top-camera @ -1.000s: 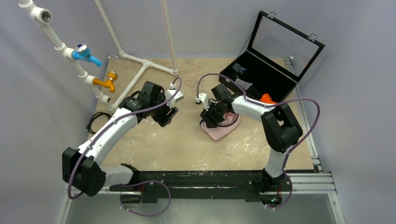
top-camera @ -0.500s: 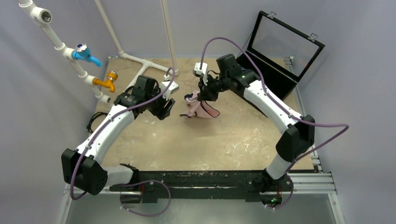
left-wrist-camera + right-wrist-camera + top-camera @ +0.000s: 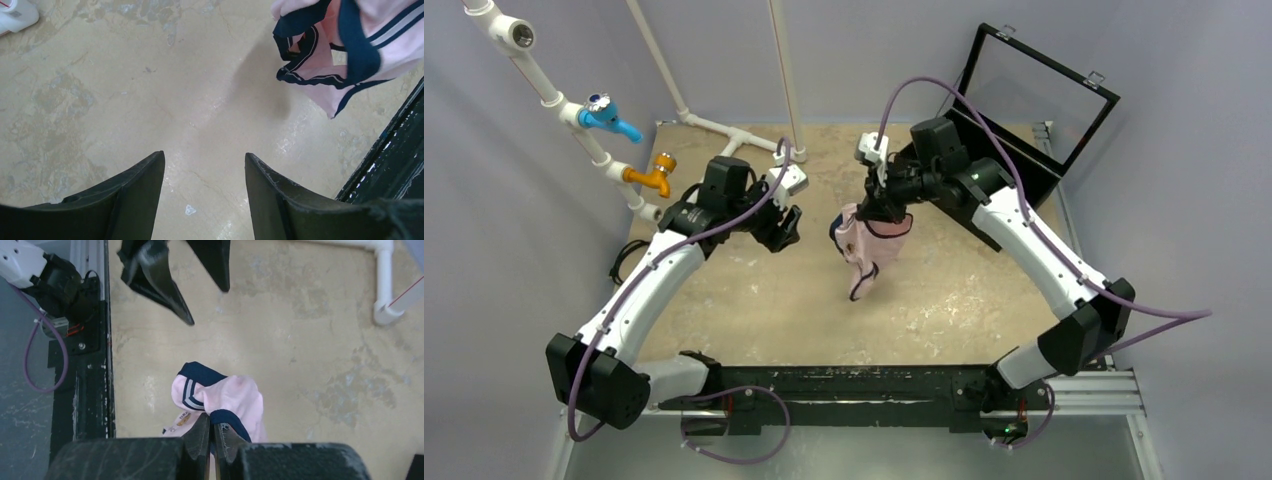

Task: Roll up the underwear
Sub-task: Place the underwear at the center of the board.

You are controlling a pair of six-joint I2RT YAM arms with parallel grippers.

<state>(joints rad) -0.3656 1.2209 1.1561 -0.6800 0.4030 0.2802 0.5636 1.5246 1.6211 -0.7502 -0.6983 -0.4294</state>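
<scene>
The underwear [image 3: 864,245], pale pink with dark navy trim, hangs bunched in the air above the middle of the table. My right gripper [image 3: 887,212] is shut on its navy waistband and holds it up; in the right wrist view the cloth [image 3: 225,397] droops from the shut fingertips [image 3: 211,429]. My left gripper [image 3: 786,228] is open and empty, a little to the left of the hanging cloth. In the left wrist view its two fingers stand apart [image 3: 204,162] over bare table, and the underwear [image 3: 345,50] hangs at the upper right.
An open black case [image 3: 1014,130] stands at the back right. White pipes [image 3: 724,135] with a blue tap [image 3: 609,115] and an orange tap [image 3: 654,175] run along the back left. A black rail [image 3: 864,385] edges the table's near side.
My right gripper closed on the underwear on the table and lifted it into the air, where it now hangs. My left arm shifted slightly left and back.
</scene>
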